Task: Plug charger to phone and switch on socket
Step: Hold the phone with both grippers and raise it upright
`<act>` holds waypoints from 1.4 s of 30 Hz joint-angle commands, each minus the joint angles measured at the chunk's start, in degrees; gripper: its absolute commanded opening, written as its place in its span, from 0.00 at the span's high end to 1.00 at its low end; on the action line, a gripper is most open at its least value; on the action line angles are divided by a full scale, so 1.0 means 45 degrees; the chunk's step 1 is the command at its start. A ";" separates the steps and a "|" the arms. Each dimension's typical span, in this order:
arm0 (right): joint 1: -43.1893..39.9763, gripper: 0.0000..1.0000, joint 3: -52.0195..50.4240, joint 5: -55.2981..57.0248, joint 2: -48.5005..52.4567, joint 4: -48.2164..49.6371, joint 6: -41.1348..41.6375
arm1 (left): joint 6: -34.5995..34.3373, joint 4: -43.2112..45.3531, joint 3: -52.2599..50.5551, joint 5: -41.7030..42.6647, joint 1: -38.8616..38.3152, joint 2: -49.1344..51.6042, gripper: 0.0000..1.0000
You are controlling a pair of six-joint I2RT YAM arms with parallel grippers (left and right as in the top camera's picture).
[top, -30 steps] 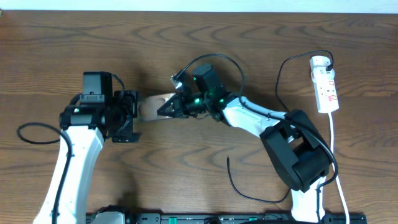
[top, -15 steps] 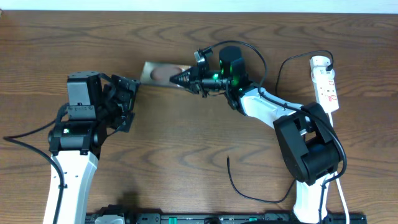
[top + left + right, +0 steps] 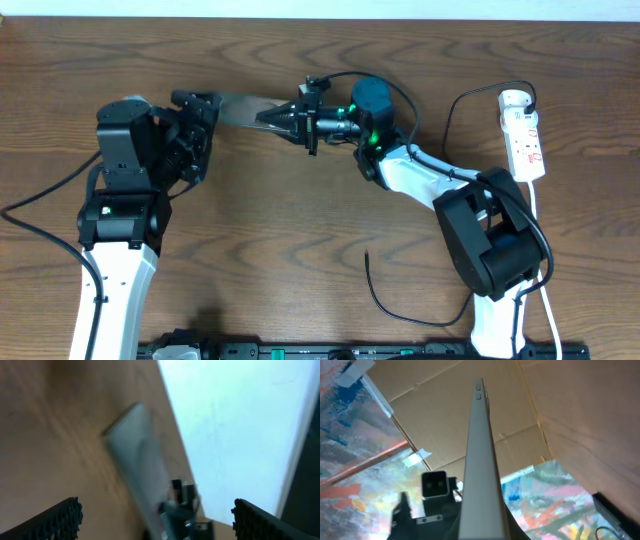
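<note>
Grey phone (image 3: 245,104): seen as a flat, narrow slab with a dull sheen. From the right wrist only its thin edge is shown, with two small side buttons near the tip. Lettering cannot be made out.
Phone position: found at the far centre-left of the wooden table (image 3: 300,220), stretched out to the left from the right gripper (image 3: 272,116).
Right claw: its jaws are clamped tight on the phone's right end.
Left gripper (image 3: 200,138): its jaws are spread wide and nothing is held. The phone's left end is placed just beside its far finger, and contact cannot be judged.
Left wrist view: the phone is blurred and is framed between the two spread fingers (image 3: 60,520).
Socket (image 3: 524,135): laid at the far right, well apart from the phone.
Charger (image 3: 367,260): the black cable is run from the white adapter (image 3: 514,99) at the socket's far end. Its free tip is seen on the near table, right of centre, not joined to the phone.
</note>
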 commanded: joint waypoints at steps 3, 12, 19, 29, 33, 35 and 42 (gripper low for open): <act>0.0296 0.99 0.0107 0.0233 -0.0029 0.0777 0.0627 | 0.0563 0.0282 0.0301 -0.0228 0.0019 -0.0058 0.06; 0.0306 0.99 0.0107 0.0549 -0.0034 0.1846 0.0622 | 0.0748 0.0243 0.0301 -0.0544 0.0015 0.0214 0.06; 0.0466 0.99 0.0107 0.0510 -0.0034 0.2001 0.0622 | -0.0340 0.0243 0.0301 -0.0826 0.0015 0.0733 0.07; 0.0685 0.99 0.0107 0.0554 -0.0034 0.2001 0.0622 | -0.2948 0.0500 0.0301 -0.1044 0.0015 0.1292 0.15; 0.0695 0.99 0.0107 0.0554 -0.0034 0.2006 0.0622 | -0.2939 0.0918 0.0301 -0.1044 0.0015 0.1292 0.16; 0.0709 0.99 0.0107 0.0534 -0.0034 0.2016 0.0622 | -0.2934 0.1064 0.0301 -0.1044 0.0015 0.1292 0.19; 0.0709 0.99 0.0107 0.0466 -0.0034 0.2395 0.0622 | -0.2788 0.1054 0.0296 -0.1039 0.0015 0.1438 0.19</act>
